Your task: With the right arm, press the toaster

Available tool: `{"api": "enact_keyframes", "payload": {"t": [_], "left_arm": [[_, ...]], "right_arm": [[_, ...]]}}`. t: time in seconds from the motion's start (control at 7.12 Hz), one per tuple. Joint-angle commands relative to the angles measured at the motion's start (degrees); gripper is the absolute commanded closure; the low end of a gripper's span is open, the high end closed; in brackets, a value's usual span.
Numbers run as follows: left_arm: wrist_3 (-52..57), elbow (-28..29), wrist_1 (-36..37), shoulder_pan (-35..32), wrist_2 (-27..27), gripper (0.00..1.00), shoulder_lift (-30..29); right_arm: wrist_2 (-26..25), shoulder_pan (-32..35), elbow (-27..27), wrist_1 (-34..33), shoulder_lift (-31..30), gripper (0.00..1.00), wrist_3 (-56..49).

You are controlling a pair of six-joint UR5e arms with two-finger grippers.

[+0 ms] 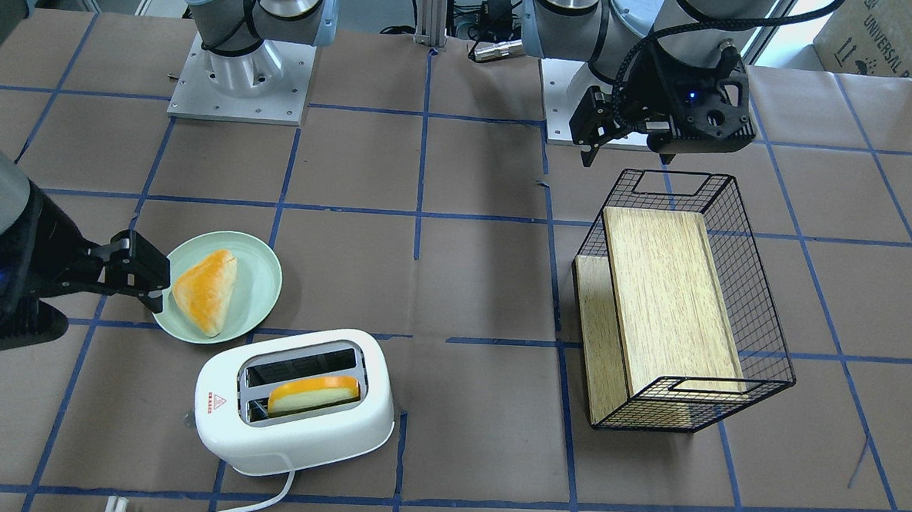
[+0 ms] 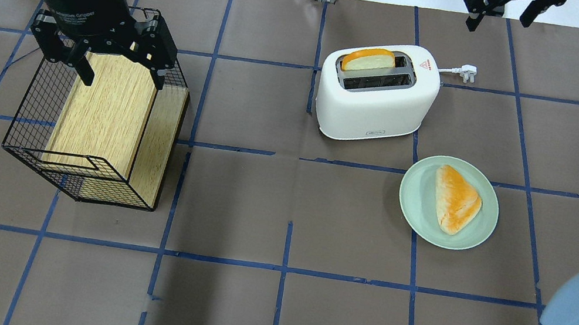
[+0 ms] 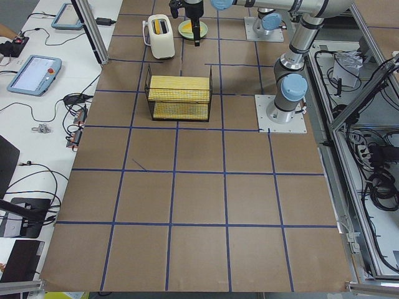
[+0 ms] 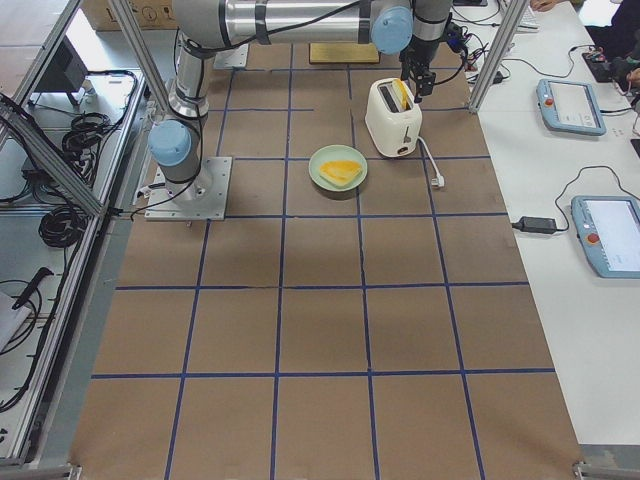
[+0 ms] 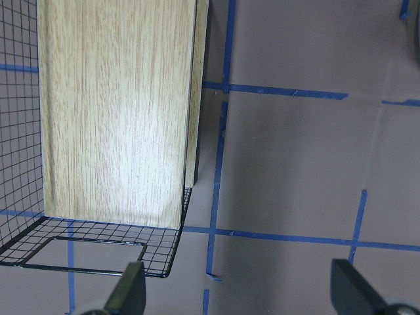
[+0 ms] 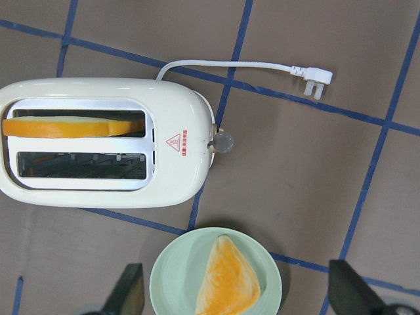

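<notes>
The white two-slot toaster [image 1: 294, 441] stands on the brown table, also in the overhead view [image 2: 374, 106] and the right wrist view [image 6: 190, 170]. An orange-crusted bread slice [image 6: 72, 126] sits in one slot; the other slot is empty. The lever knob [image 6: 223, 141] sticks out of the end by the red triangle label. My right gripper [image 1: 147, 273] is open and empty, held in the air beside the toaster and over the green plate [image 1: 259, 278]; it touches nothing. In the overhead view it [image 2: 499, 18] is at the top edge. My left gripper [image 2: 120, 74] is open and empty above the wire basket [image 2: 38, 100].
The green plate [image 2: 413, 202] holds a triangular pastry [image 2: 455, 201] close to the toaster. The toaster's white cord ends in a plug [image 6: 315, 82] lying on the table. The black wire basket [image 1: 761, 323] holds a wooden board [image 1: 669, 304], far from the toaster.
</notes>
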Motion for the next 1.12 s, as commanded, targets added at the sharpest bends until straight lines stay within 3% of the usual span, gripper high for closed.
{"api": "enact_keyframes", "payload": {"t": [0.0, 0.42, 0.98], "left_arm": [[0.0, 0.0, 0.1, 0.0, 0.0, 0.00, 0.0], [0.0, 0.0, 0.1, 0.0, 0.0, 0.00, 0.0], [0.0, 0.0, 0.0, 0.0, 0.0, 0.00, 0.0]], "right_arm": [[-0.2, 1.0, 8.7, 0.5, -8.5, 0.00, 7.4], [-0.3, 0.7, 25.9, -9.1, -19.4, 0.00, 7.8], [-2.6, 0.6, 26.9, -6.0, -20.4, 0.00, 7.6]]}}
